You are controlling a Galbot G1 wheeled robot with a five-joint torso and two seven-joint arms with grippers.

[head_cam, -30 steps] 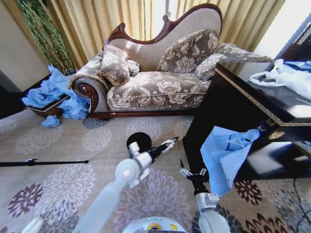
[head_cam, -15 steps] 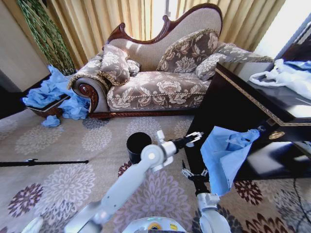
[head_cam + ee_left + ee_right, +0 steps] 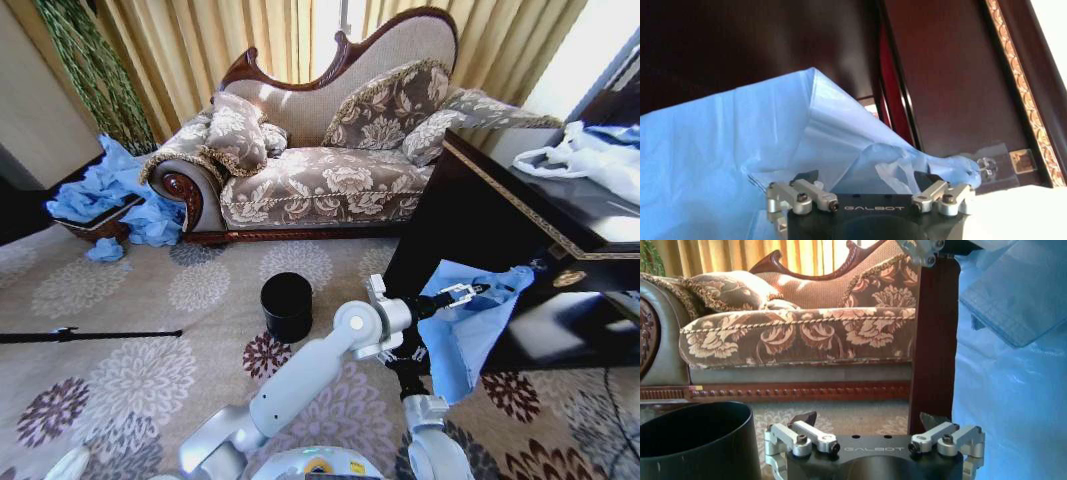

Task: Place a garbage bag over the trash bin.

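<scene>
A floral-upholstered sofa (image 3: 330,150) with a carved wooden back is sitting at the far side of the patterned carpet (image 3: 130,370), and a dark polished counter (image 3: 500,215) with a gilt edge trim is standing to the robot's right. The garbage bag (image 3: 462,325), thin, crinkly and light blue, is draping off the counter's front edge and hanging in soft folds toward the floor. The trash bin (image 3: 287,306), a small plain black cylinder with a round rim, is standing upright on the carpet, well apart from the bag and to its left.

The step in hand looks like fetching the bag, with the bin not yet covered. The left gripper (image 3: 462,293) is reaching across at the bag's upper part; in the left wrist view its fingers are standing apart with the blue film (image 3: 773,150) bunching just ahead of them, nothing clamped yet. The right gripper (image 3: 397,356) is waiting low beside the counter's corner, its fingers also spread and empty, the bin's wall (image 3: 697,442) just beside it in its wrist view.

Next, the left gripper probably needs to close on a fold of the film and lift it clear of the counter edge; the plastic looks slippery and liable to slide.
</scene>
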